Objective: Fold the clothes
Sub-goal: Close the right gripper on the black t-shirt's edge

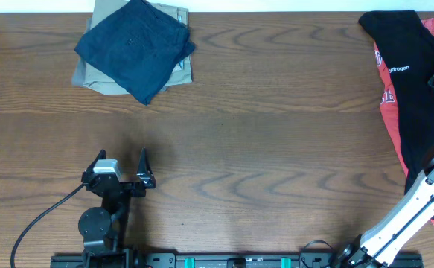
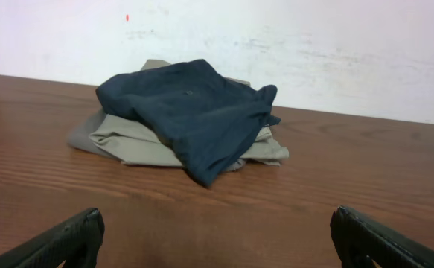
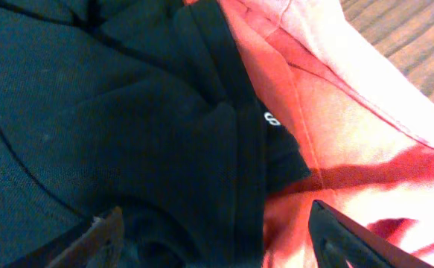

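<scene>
Navy blue folded garment atop a khaki-tan folded garment, far left of the brown wood-grain surface. We list the left tool nearby, jaws wide, empty. Far right: soft black short-sleeved T-shirt, draped over a red printed garment, long axis running far-to-near. Right tool sits directly over it, fingers apart, nothing pinched; we judge that arm nearer.

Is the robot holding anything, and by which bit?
Nothing yet. The left hand is open above the table; the right hand is spread open over the black T-shirt, not pinching it.
</scene>
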